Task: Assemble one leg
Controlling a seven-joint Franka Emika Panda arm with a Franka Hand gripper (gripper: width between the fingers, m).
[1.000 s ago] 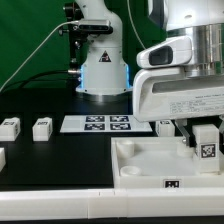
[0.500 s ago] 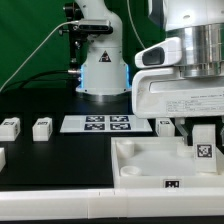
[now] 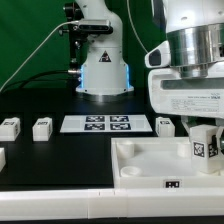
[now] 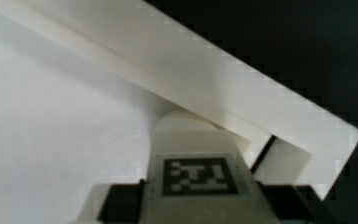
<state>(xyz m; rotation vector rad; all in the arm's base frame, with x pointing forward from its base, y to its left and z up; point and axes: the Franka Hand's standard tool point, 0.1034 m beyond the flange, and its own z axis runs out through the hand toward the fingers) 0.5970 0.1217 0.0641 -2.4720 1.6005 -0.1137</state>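
The gripper is closed on the leg, holding it upright, tag face outward, over the tabletop at the corner toward the exterior view's right. In the wrist view the leg sits between the fingers, close to the tabletop's raised rim. Whether its base has met the socket cannot be determined. Recommended practice: keep the leg vertical, centre it over the socket, lower slowly, avoid side load. Spare legs lie well apart beside the marker board.
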